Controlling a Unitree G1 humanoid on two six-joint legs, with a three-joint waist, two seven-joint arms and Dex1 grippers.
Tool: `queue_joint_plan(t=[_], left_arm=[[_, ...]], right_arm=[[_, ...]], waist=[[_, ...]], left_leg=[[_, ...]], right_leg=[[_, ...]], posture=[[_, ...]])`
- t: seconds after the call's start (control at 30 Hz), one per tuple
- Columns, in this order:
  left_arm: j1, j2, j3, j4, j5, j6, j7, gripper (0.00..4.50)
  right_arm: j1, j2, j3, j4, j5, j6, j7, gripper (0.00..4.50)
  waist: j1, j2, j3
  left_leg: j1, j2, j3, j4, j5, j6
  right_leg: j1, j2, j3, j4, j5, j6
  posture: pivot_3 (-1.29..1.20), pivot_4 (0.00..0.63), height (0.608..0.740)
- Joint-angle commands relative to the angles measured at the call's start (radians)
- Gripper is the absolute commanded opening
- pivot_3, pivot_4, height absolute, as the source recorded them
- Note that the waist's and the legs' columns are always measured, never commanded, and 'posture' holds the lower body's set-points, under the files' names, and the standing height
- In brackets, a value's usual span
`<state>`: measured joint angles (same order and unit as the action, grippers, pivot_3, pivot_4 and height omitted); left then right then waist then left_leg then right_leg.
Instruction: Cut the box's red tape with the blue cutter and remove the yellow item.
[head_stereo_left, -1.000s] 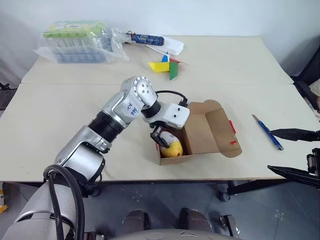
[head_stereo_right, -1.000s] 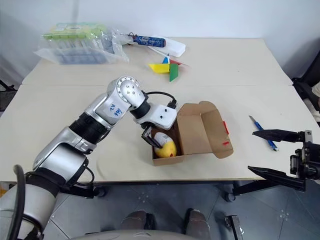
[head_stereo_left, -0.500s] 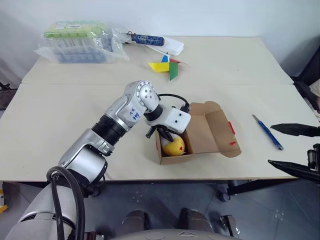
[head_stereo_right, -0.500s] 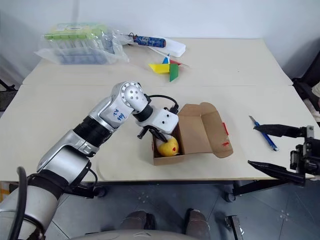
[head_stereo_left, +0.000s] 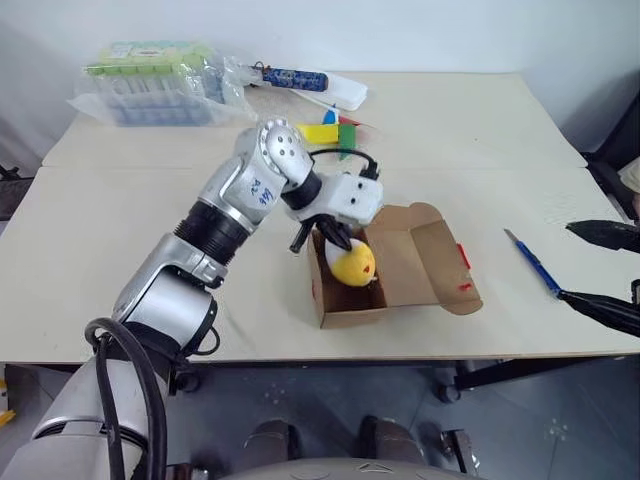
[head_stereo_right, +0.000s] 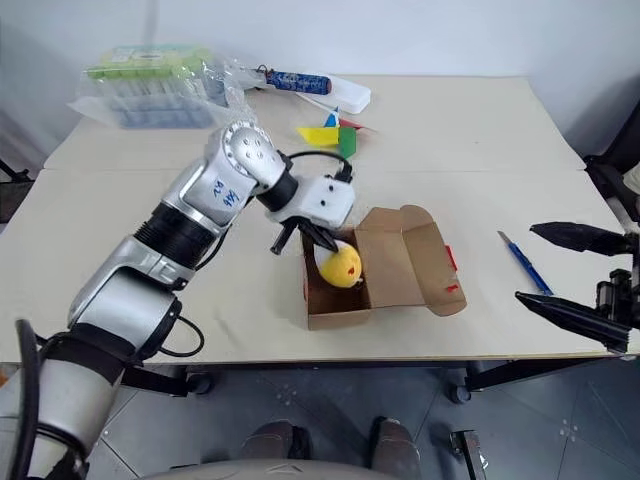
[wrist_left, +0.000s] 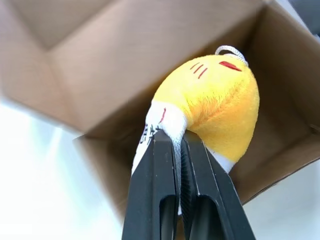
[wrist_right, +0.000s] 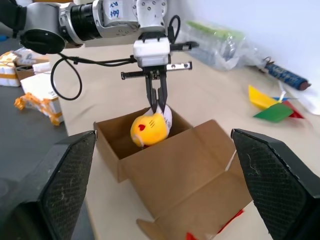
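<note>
- My left gripper (head_stereo_left: 339, 243) is clamped on the yellow item (head_stereo_left: 352, 265), mid-frame, hanging above the open box (head_stereo_left: 395, 272).
- My right gripper (head_stereo_left: 605, 268), at the right edge, has its fingers spread wide, holding nothing.
- The blue cutter (head_stereo_left: 535, 264) lies on the table (head_stereo_left: 120, 240), right of the box.
</note>
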<state>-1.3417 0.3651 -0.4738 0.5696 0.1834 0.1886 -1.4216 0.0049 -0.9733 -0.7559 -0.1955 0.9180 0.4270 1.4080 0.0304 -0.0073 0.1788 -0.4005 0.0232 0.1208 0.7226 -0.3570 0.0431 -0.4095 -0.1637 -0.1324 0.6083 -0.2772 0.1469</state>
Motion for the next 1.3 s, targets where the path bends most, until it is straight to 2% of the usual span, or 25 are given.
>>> queue_joint_plan(t=[0.03, 0.3, 0.47, 0.57, 0.73, 0.87, 1.1, 1.2, 1.3], left_arm=[[-0.065, 0.002, 0.065, 0.027, -0.014, 0.015, 0.064, 0.01], [-0.129, 0.028, 0.233, 0.015, -0.045, 0.272, 0.284, 0.01], [-0.115, 0.089, 0.332, 0.061, 0.005, 0.457, 0.574, 0.01], [-0.045, 0.157, 0.359, 0.032, 0.044, 0.621, 0.7, 0.01], [0.117, 0.249, 0.353, -0.162, 0.075, 0.88, 0.762, 0.01], [0.251, 0.323, 0.333, -0.372, 0.047, 1.126, 0.743, 0.01], [0.447, 0.357, 0.417, -0.642, -0.018, 1.358, 0.814, 0.01], [0.506, 0.382, 0.428, -0.697, -0.047, 1.395, 0.84, 0.73], [0.529, 0.399, 0.437, -0.729, -0.076, 1.416, 0.864, 1.65]], right_arm=[[-0.036, -0.027, -0.031, 0.007, 0.024, 0.009, -0.011, 4.5], [-0.27, -0.055, 0.079, 0.121, 0.054, 0.062, -0.041, 4.5], [-0.395, -0.067, 0.209, 0.232, -0.002, 0.049, 0.04, 4.5], [-0.467, -0.069, 0.298, 0.301, -0.055, 0.027, 0.096, 4.5], [-0.602, -0.05, 0.403, 0.4, -0.104, 0.02, 0.156, 4.5], [-0.721, -0.018, 0.48, 0.482, -0.137, 0.014, 0.198, 4.5], [-0.809, -0.012, 0.581, 0.564, -0.142, -0.008, 0.206, 4.5], [-0.812, -0.022, 0.601, 0.571, -0.135, -0.014, 0.206, 4.5], [-0.81, -0.03, 0.612, 0.577, -0.131, -0.022, 0.206, 4.5]], waist=[[-0.001, 0.0, 0.0], [-0.007, 0.0, 0.0], [-0.008, 0.0, 0.0], [-0.011, 0.0, 0.0], [-0.016, 0.001, 0.0], [-0.011, 0.0, 0.001], [-0.007, 0.0, 0.001], [-0.009, 0.0, 0.001], [-0.01, 0.0, 0.001]], left_leg=[[0.0, 0.0, 0.0, 0.0, 0.0, 0.0], [0.0, 0.0, 0.0, 0.0, 0.0, 0.0], [0.0, 0.0, 0.0, -0.001, 0.0, 0.0], [0.0, 0.0, 0.001, -0.001, 0.0, 0.0], [0.001, 0.0, 0.001, -0.003, 0.001, -0.001], [-0.002, 0.0, 0.001, -0.001, 0.001, -0.002], [-0.003, 0.0, 0.0, -0.001, 0.001, -0.003], [-0.002, 0.0, 0.0, -0.001, 0.001, -0.004], [-0.002, 0.001, 0.0, -0.002, 0.001, -0.004]], right_leg=[[0.0, 0.0, 0.0, 0.0, 0.0, 0.0], [-0.001, 0.0, 0.0, 0.001, 0.0, 0.0], [-0.002, 0.0, 0.0, 0.003, 0.0, 0.0], [-0.002, 0.0, 0.0, 0.003, 0.0, 0.0], [-0.004, 0.0, 0.0, 0.005, 0.0, 0.0], [-0.004, 0.0, -0.001, 0.006, 0.0, 0.0], [-0.004, 0.0, -0.001, 0.009, 0.0, 0.0], [-0.004, 0.0, -0.001, 0.009, 0.0, 0.0], [-0.004, 0.001, -0.001, 0.009, 0.0, 0.0]], posture=[[0.0, 0.15, 0.74], [0.0, 0.15, 0.74], [0.0, 0.15, 0.74], [0.0, 0.15, 0.74], [0.0, 0.15, 0.74], [0.0, 0.15, 0.74], [0.0, 0.15, 0.74], [0.0, 0.15, 0.74], [0.0, 0.15, 0.74]])
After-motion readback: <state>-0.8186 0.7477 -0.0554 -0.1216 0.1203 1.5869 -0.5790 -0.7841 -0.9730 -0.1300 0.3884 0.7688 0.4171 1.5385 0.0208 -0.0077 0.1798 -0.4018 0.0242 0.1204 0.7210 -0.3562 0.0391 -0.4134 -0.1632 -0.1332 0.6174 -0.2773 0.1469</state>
